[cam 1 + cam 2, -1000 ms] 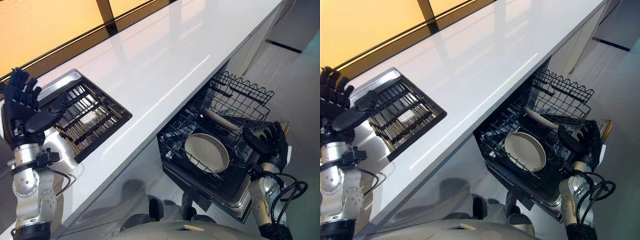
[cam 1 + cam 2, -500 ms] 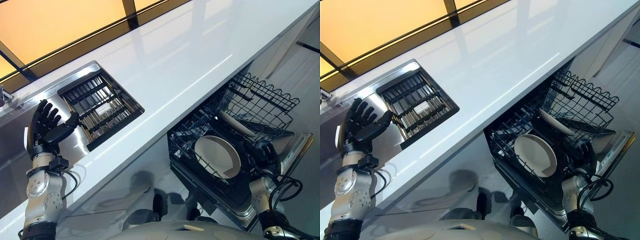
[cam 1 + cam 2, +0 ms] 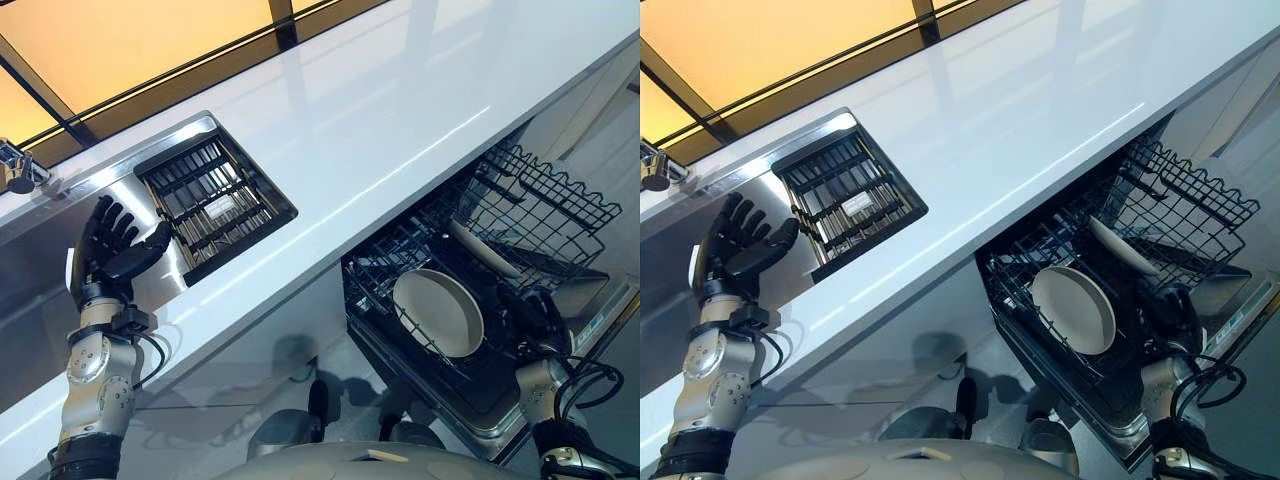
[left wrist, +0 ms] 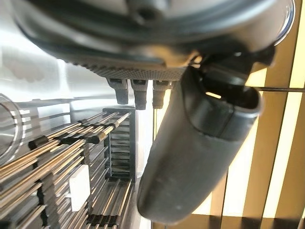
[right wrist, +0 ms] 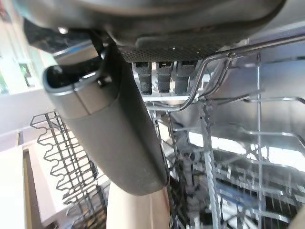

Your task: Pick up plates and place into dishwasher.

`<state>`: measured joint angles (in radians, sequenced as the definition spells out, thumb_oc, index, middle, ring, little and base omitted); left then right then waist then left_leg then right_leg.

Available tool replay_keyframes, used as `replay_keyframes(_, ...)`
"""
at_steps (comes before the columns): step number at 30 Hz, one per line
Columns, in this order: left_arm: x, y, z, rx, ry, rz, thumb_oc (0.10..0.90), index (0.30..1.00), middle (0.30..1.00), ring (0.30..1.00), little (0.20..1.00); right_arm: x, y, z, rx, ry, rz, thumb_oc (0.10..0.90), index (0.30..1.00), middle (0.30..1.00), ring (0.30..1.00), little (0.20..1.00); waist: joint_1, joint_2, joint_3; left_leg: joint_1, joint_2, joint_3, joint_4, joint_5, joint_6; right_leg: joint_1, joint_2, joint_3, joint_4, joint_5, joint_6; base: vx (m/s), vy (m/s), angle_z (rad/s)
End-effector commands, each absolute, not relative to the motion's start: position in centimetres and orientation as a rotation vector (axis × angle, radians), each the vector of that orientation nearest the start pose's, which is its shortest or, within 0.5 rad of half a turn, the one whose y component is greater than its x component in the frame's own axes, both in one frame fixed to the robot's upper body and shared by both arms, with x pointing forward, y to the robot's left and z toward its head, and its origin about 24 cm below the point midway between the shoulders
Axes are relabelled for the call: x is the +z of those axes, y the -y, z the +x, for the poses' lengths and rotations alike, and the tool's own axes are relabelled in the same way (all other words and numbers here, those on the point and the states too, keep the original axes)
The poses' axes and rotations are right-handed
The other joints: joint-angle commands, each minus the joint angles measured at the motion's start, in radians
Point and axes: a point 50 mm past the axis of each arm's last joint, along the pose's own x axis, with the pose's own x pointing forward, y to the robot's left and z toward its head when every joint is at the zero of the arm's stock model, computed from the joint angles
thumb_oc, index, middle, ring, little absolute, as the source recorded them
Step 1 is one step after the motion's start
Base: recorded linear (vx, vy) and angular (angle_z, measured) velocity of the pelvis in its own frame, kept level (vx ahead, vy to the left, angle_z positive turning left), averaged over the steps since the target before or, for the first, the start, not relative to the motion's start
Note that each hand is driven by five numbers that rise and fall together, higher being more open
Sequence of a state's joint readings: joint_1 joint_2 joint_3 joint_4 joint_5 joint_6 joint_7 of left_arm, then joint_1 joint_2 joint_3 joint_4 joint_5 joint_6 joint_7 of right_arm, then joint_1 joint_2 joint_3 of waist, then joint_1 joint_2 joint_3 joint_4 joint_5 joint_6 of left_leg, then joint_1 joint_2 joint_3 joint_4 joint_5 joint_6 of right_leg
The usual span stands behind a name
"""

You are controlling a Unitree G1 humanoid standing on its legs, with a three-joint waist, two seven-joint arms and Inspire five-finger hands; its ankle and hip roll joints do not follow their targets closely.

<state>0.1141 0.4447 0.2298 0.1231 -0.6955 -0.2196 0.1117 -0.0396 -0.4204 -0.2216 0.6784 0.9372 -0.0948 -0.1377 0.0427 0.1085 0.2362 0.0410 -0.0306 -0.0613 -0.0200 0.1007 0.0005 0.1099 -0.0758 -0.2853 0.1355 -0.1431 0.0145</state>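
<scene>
Currently, 1 round cream ceramic plate (image 3: 438, 312) sits in the black wire lower rack (image 3: 400, 262) of the open dishwasher, at the right of the scene below the glossy white countertop (image 3: 350, 110). It leans tilted against the tines, its concave face turned up and toward the near left, its rim running from far left to near right. A 2nd pale plate (image 3: 484, 250) lies just beyond it, on edge, with its long axis left to right.

Judged from appearance, such plates are stiff, moderately heavy, smooth, slippery and breakable. Take hold at the rim, thumb on 1 face and fingers on the other.

The right hand (image 3: 543, 315) hangs just right of the round plate, beside the rack; its fingers appear relaxed and hold nothing. The left hand (image 3: 115, 252) stands open, fingers spread, empty, just left of the dark slatted drainer tray (image 3: 212, 205) set in the steel sink (image 3: 670, 290).
</scene>
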Motion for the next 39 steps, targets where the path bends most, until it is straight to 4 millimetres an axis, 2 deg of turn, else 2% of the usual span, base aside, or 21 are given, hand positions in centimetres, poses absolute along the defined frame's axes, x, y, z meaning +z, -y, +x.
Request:
replay_keyframes(1, 8.9, -30.2, 22.6, 0.370, 0.286, -0.192, 0.800, 0.900, 0.900, 0.900, 0.900, 0.0, 30.5, 26.0, -0.378, -0.145, 0.603, 0.800, 0.900, 0.900, 0.900, 0.900, 0.039, -0.005, -0.027, 0.008, -0.035, 0.032, 0.157, -0.197, -0.016, -0.041, 0.020, -0.014, 0.074, -0.059, -0.041, 0.00, 0.000, 0.00)
replay_keyframes(7, 8.9, -29.8, 22.8, 0.337, 0.273, -0.183, 0.800, 0.900, 0.900, 0.900, 0.900, 1.2, 28.4, 28.0, -0.222, -0.108, 0.629, 0.800, 0.900, 0.900, 0.900, 0.900, 0.058, -0.005, -0.032, 0.006, -0.035, 0.024, 0.158, -0.191, -0.019, -0.024, 0.021, -0.018, 0.050, -0.048, -0.040, 0.00, 0.000, 0.00)
replay_keyframes(10, 8.9, -29.4, 23.0, 0.323, 0.263, -0.177, 0.800, 0.900, 0.900, 0.900, 0.900, 2.5, 27.0, 29.4, -0.141, -0.068, 0.627, 0.800, 0.900, 0.900, 0.900, 0.900, 0.070, -0.013, -0.037, 0.002, -0.038, 0.021, 0.159, -0.187, -0.023, -0.011, 0.027, -0.018, 0.016, -0.032, -0.037, 0.00, 0.003, 0.05)
replay_keyframes(20, 8.7, -29.0, 23.2, 0.307, 0.263, -0.191, 0.800, 0.900, 0.900, 0.900, 0.900, 5.7, 24.3, 32.4, -0.046, 0.029, 0.611, 0.800, 0.900, 0.900, 0.900, 0.900, 0.104, -0.029, -0.042, -0.030, -0.056, 0.017, 0.195, -0.190, -0.029, 0.007, 0.037, -0.013, -0.069, 0.020, -0.027, 0.00, 0.004, 0.01)
replay_keyframes(30, 8.6, -28.0, 23.3, 0.228, 0.270, -0.201, 0.800, 0.900, 0.900, 0.900, 0.900, 7.6, 23.3, 34.1, -0.052, 0.050, 0.491, 0.800, 0.900, 0.900, 0.900, 0.900, 0.140, -0.025, -0.044, -0.044, -0.069, -0.002, 0.207, -0.190, -0.025, 0.012, 0.026, -0.027, -0.062, 0.018, -0.033, 0.08, 0.047, 0.06)
replay_keyframes(39, 9.6, -27.1, 24.0, 0.124, 0.283, -0.147, 0.800, 0.900, 0.900, 0.900, 0.900, 9.7, 24.4, 35.6, -0.120, 0.089, 0.426, 0.800, 0.900, 0.900, 0.900, 0.900, 0.161, -0.016, -0.046, -0.030, -0.083, -0.032, 0.174, -0.187, -0.007, -0.011, 0.011, -0.040, -0.033, 0.011, -0.033, 0.08, 0.073, 0.19)
